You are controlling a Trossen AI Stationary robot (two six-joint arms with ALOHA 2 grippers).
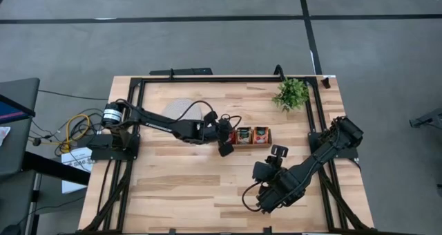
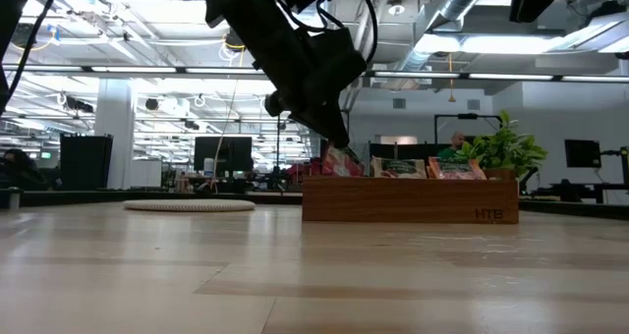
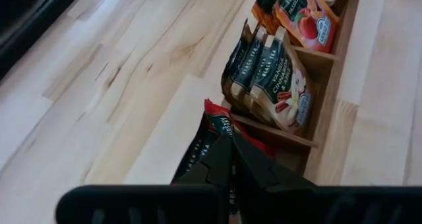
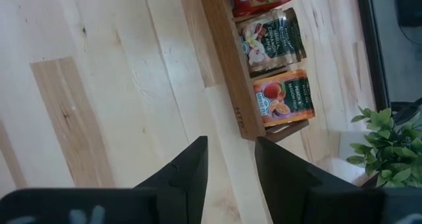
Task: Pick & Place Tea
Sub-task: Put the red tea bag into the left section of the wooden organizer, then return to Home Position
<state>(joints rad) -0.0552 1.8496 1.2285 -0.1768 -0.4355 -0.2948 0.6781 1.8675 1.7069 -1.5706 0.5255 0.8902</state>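
Observation:
A brown wooden tray (image 1: 252, 135) with three compartments holds the tea upright. Pale sachets (image 3: 270, 72) fill the middle compartment and orange-red ones (image 3: 303, 20) the far one. My left gripper (image 3: 227, 141) reaches down into the tray's left-end compartment and is shut on a red sachet (image 3: 210, 122). In the low view it (image 2: 339, 142) sits just above the tray's left end (image 2: 324, 198). My right gripper (image 4: 231, 161) hovers open over bare table on the tray's near right side, holding nothing. My left gripper pinches the red sachet's upper edge (image 3: 214, 113) between its two fingertips. It comes slanting down from the table's left side. The sachet leans tilted below the fingers (image 2: 341, 161), its lower part inside the tray's end compartment, behind the tray wall.
A round pale disc (image 2: 189, 205) lies on the table left of the tray. A small green plant (image 1: 291, 93) stands at the far right. A black frame (image 1: 207, 78) runs round the table's edges. Bare wood spreads across the near half.

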